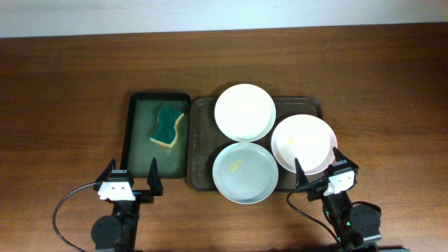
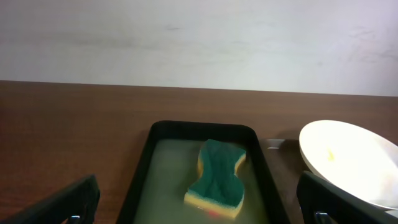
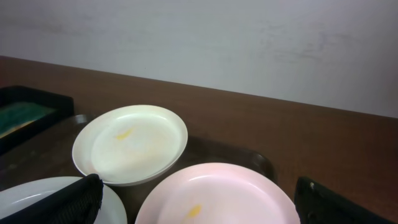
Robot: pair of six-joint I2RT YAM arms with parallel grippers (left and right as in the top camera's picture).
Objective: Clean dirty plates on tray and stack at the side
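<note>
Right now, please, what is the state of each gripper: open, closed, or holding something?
Left gripper: open, holding nothing.
Right gripper: open, holding nothing.

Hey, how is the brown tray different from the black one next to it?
The brown tray is wider than the black tray. The brown tray carries a white plate, a pink plate and a pale green plate; the black tray only a green-and-yellow sponge. The brown tray's floor is dark brown, the black tray's pale green. Both are rectangular with rounded corners and raised rims, side by side on the table.
</note>
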